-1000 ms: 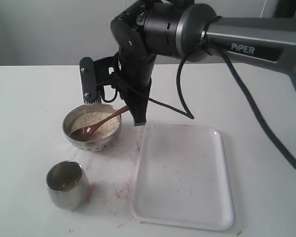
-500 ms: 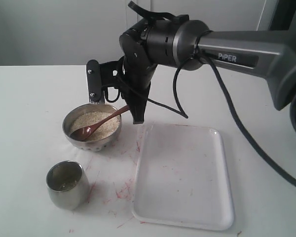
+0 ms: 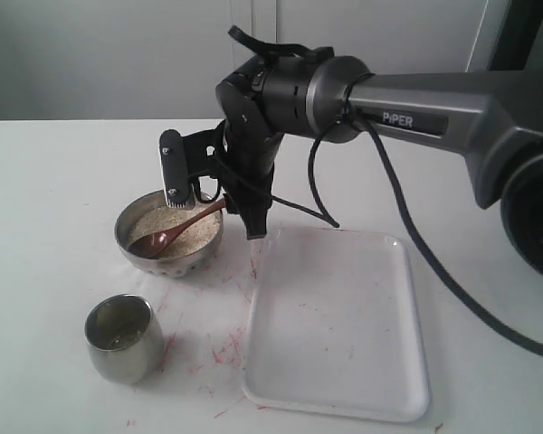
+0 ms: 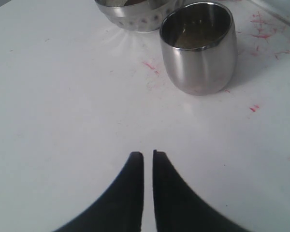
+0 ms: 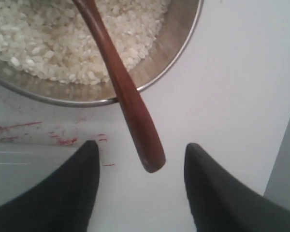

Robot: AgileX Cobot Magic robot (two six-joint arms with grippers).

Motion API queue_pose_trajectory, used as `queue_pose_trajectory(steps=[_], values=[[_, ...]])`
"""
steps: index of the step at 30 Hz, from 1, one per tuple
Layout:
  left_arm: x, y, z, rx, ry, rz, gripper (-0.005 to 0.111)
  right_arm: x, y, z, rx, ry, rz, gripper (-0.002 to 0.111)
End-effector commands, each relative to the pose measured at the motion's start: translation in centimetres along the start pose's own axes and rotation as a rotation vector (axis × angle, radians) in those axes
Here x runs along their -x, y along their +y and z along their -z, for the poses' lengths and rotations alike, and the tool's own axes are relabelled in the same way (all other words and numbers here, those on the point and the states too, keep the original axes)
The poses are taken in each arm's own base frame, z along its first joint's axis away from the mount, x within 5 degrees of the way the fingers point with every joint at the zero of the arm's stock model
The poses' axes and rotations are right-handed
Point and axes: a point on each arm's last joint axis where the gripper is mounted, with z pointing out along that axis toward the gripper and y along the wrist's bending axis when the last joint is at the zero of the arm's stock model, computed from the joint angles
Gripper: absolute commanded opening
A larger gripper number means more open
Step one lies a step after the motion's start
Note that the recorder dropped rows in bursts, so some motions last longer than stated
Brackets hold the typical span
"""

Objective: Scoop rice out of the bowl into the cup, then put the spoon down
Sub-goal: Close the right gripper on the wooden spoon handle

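The steel bowl (image 3: 136, 249) holds a mound of rice (image 3: 183, 226). The wooden spoon (image 3: 152, 241) lies with its scoop on the rice and its handle sticking out over the right rim. My right gripper (image 3: 213, 206) is open and straddles the handle's end, touching nothing. In the right wrist view the spoon handle (image 5: 130, 101) ends between the two dark fingers (image 5: 84, 179) of the right gripper (image 5: 141, 145), past the bowl rim (image 5: 179, 53), over the table. The cup (image 3: 119, 337) stands in front of the bowl. My left gripper (image 4: 148, 153) is slightly open, empty, low over the table short of the cup (image 4: 198, 58).
A white plastic tray (image 3: 335, 321) lies right of the bowl, close under the right arm. Red marks stain the table (image 3: 222, 348) between cup and tray. The bowl's dimpled wall (image 4: 135, 19) shows at the edge of the left wrist view.
My right gripper has come down a little around the spoon handle's end and its wrist has shifted. Spoon, bowl and cup have not moved.
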Motion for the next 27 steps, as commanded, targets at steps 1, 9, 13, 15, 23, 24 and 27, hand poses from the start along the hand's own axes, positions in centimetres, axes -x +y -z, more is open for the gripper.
queue_pose_trajectory(steps=[1, 9, 13, 15, 23, 24, 27], values=[[-0.4, -0.2, -0.1, -0.019, 0.024, 0.009, 0.014, 0.0, 0.1, -0.6, 0.008, 0.001, 0.020, 0.051], [-0.4, -0.2, -0.1, -0.019, 0.024, 0.009, 0.014, 0.2, -0.1, -0.7, -0.026, -0.023, 0.026, 0.051], [-0.4, -0.2, -0.1, -0.019, 0.024, 0.009, 0.014, 0.2, 0.3, -1.5, -0.007, -0.014, 0.029, 0.051], [-0.4, -0.2, -0.1, -0.019, 0.024, 0.009, 0.014, 0.2, 0.4, -1.8, 0.000, -0.011, 0.030, 0.051], [-0.4, -0.2, -0.1, -0.019, 0.024, 0.009, 0.014, 0.2, 0.4, -2.1, -0.004, -0.015, 0.031, 0.051], [-0.4, -0.2, -0.1, -0.019, 0.024, 0.009, 0.014, 0.2, 0.4, -2.1, -0.004, -0.015, 0.031, 0.050], [-0.4, -0.2, -0.1, -0.019, 0.024, 0.009, 0.014, 0.3, 0.4, -2.1, -0.008, -0.018, 0.031, 0.043]])
